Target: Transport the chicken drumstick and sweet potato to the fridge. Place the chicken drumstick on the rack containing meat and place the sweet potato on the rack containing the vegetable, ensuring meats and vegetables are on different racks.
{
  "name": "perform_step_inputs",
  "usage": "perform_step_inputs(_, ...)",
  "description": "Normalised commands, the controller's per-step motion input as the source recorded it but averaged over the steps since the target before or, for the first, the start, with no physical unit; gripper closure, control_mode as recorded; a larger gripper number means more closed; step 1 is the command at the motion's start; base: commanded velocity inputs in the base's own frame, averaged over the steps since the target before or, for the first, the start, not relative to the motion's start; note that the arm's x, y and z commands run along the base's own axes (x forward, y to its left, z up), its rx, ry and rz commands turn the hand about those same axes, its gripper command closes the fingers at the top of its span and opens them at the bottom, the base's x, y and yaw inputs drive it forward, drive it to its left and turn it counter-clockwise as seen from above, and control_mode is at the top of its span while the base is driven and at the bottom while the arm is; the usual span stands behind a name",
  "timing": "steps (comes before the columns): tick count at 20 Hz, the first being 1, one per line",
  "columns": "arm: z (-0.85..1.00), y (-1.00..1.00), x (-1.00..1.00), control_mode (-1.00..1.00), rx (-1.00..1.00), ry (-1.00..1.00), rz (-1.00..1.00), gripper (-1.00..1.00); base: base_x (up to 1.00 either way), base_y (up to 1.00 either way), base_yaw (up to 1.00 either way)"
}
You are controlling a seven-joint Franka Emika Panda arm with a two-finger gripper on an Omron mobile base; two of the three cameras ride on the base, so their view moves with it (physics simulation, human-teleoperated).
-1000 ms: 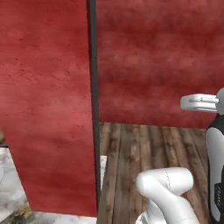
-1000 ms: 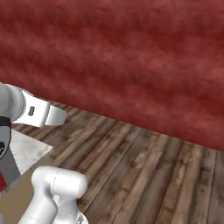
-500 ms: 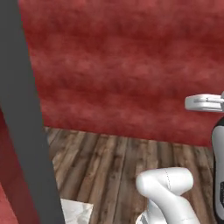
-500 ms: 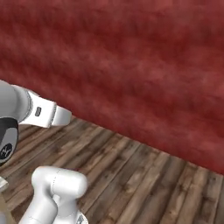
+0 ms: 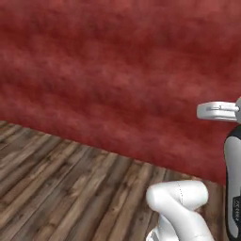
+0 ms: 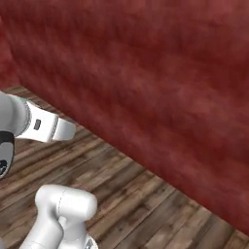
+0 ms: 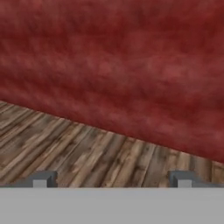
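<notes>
The view has swung past the dark post onto red wall and plank floor.

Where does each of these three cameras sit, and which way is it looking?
Left base view: on the base, behind the arm to its left, facing the red wall and wooden floor; the arm rises lower right.
Right base view: behind the arm to its right, same wall and floor; the arm rises lower left.
Hand view: on the hand, looking along the gripper, jaws wide apart with nothing between them.
All three share the wall and floor.
</notes>
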Motion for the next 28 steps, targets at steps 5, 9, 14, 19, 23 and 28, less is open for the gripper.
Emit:
perform_step_inputs(5,0.00,0.00,0.00,1.00,0.00,0.00,0.00,-1.00,0.79,-0.11,0.87)
perform_step_inputs(9,0.00,0.00,0.00,1.00,0.00,0.00,0.00,-1.00,0.54,-0.08,0.95)
perform_step_inputs(14,0.00,0.00,0.00,1.00,0.00,0.00,0.00,-1.00,0.45,-0.10,0.93)
perform_step_inputs(19,0.00,0.00,0.00,1.00,0.00,0.00,0.00,-1.00,0.39,-0.23,0.87)
perform_step_inputs(23,0.00,0.00,0.00,1.00,0.00,0.00,0.00,-1.00,0.02,-0.51,0.81)
perform_step_inputs(28,0.00,0.00,0.00,1.00,0.00,0.00,0.00,-1.00,-0.01,-0.52,0.80)
